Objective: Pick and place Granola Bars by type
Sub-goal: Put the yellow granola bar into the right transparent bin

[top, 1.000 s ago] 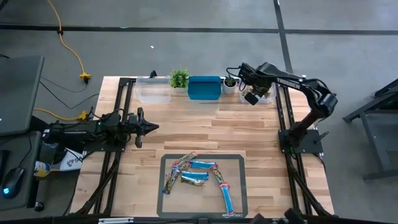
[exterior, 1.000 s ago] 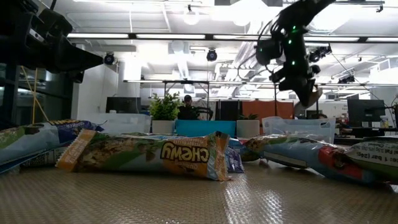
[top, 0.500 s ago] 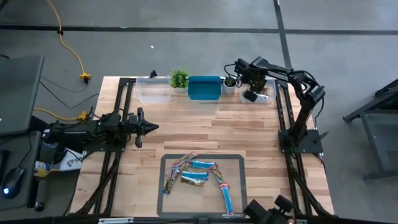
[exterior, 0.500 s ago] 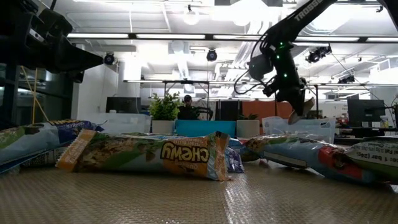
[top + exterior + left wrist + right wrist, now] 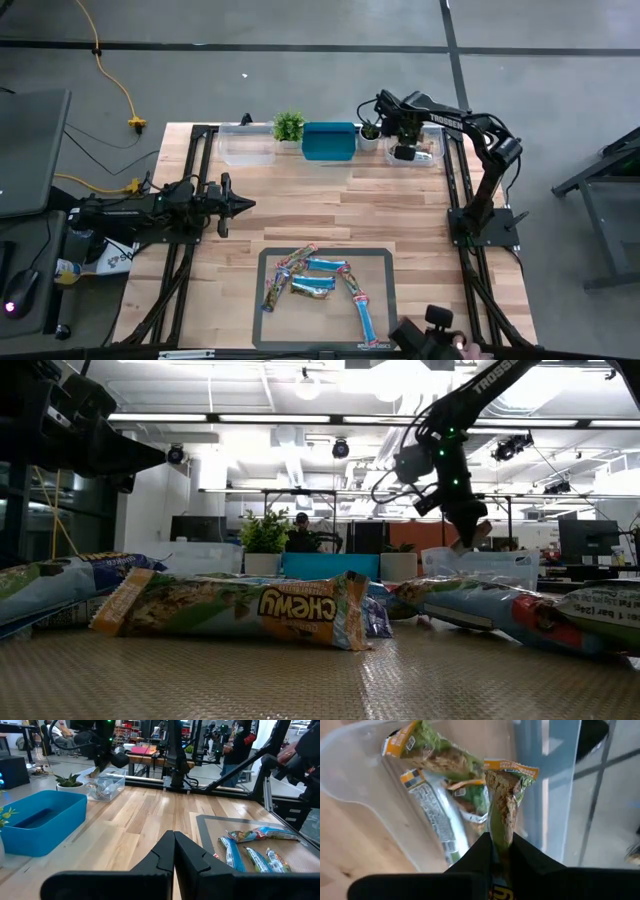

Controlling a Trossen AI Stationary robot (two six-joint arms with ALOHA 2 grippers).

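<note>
Right gripper pinches a green granola bar above the clear bin, likely matching the same-type bars inside, at the table's one o'clock corner.

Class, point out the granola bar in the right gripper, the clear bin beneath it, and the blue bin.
granola bar (image 5: 502, 800), right wrist view, wrapper middle.
clear bin (image 5: 360, 775), right wrist view, rim.
blue bin (image 5: 329, 141), high view, wall.

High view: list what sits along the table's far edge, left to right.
Clear bin → plant → blue bin → small plant → right gripper, holding a bar over the right clear bin.
</note>
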